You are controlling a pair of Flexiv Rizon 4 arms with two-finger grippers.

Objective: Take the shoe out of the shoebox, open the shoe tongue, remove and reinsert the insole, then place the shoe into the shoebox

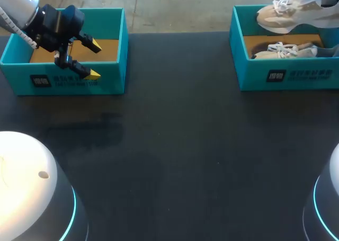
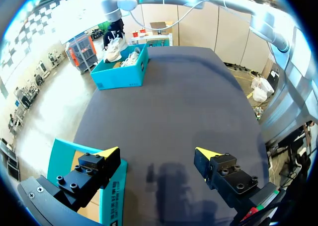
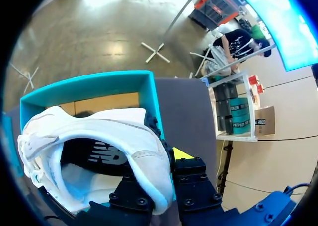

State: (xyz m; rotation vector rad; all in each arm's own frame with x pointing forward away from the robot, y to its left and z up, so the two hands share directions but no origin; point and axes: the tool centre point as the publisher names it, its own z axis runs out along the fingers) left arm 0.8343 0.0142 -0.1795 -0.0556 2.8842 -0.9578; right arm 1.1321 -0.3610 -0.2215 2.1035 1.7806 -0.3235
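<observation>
Heel of shoe [image 1: 288, 13] pinched in right claw [image 3: 159, 161], shoe hanging above right shoebox [image 1: 286, 77] | second shoe [image 1: 283, 50] lying inside it | left claw [image 1: 94, 60] spread wide over left shoebox [image 1: 111, 77] front wall, well apart from shoe across desk [image 1: 185, 145].

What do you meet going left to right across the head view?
Left box → table → right box. The left tool, held shoe and second shoe overlap the boxes, so they're omitted.
</observation>
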